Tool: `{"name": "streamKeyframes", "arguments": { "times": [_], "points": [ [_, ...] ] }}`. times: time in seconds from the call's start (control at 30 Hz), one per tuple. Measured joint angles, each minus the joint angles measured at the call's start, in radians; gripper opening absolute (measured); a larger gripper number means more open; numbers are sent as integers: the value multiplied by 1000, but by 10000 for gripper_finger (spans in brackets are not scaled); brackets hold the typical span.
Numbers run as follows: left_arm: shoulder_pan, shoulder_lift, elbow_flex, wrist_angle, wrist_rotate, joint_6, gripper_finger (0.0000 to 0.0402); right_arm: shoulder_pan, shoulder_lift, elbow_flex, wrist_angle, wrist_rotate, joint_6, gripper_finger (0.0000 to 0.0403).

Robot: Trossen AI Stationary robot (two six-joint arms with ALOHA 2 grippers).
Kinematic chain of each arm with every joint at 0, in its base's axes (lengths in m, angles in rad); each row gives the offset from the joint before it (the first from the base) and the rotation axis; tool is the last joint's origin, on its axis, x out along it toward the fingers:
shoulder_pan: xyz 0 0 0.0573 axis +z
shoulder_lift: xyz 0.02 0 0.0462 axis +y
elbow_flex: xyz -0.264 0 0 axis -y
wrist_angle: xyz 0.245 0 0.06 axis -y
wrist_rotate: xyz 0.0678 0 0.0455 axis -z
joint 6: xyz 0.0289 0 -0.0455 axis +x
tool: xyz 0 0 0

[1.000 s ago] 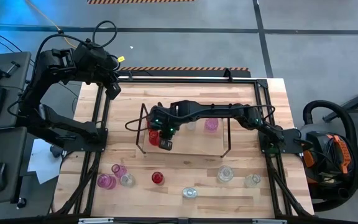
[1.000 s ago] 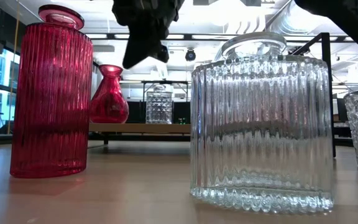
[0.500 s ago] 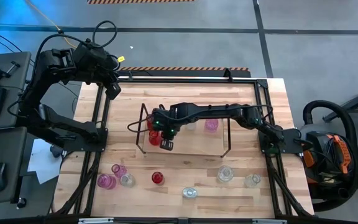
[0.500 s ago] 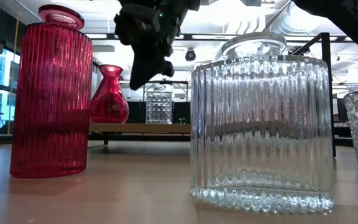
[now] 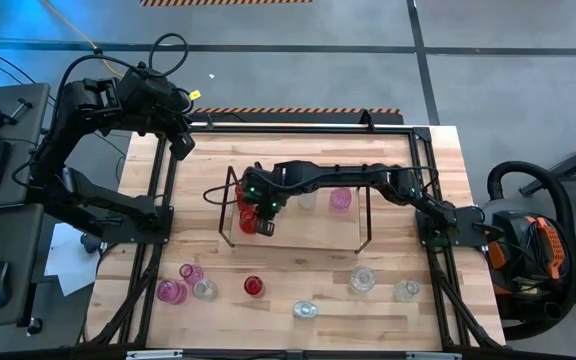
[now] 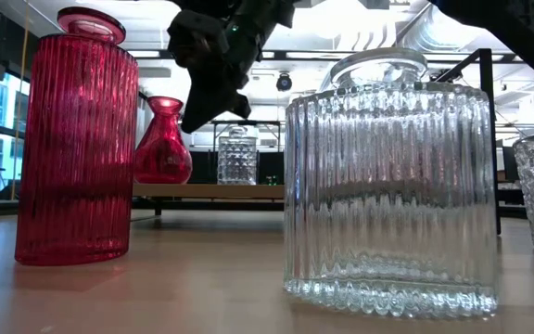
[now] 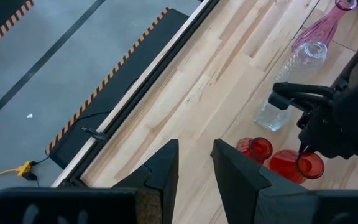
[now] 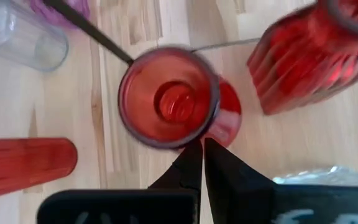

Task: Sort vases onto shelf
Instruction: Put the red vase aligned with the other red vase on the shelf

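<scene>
Table (image 5: 288, 290) of pale wooden planks fills your high view, with a black metal frame (image 5: 298, 128) running along its edges. Your right arm (image 5: 368, 180) is stretched long across it from the right side, nearly flat, and it bends down at the wrist over the left end of the shelf (image 5: 313, 232). Your left arm (image 5: 78, 140) is folded at the far left corner of the table, well apart from the work.

You can see the shelf as a light board with thin black wire ends. On it stand red vases (image 5: 247, 212) at the left end, then a clear one (image 5: 308, 200) and a pink one (image 5: 340, 200).

Right gripper (image 8: 199, 163) hangs just above a round red vase (image 8: 168, 98) with a smooth glass rim; its two dark fingers are pressed together and hold nothing. Beside that vase you see a red ribbed one (image 8: 309, 56).

Left gripper (image 7: 194, 171) has its jaws only narrowly apart, with nothing between them.

Near the front edge of the table more vases wait: pink ones (image 5: 172, 291), a small red one (image 5: 253, 286) and clear ones (image 5: 362, 279). In the low view a tall ribbed red vase (image 6: 77, 139) and a wide ribbed clear vase (image 6: 392, 186) stand close to the camera.
</scene>
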Motion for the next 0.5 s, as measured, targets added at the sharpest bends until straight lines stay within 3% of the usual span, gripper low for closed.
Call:
{"name": "streamKeyframes", "arguments": {
  "times": [0.5],
  "points": [
    [0, 0, 0, 0, 0, -10, 90, -4, 0, 0, 38, -7, 1, 0]
  ]
}}
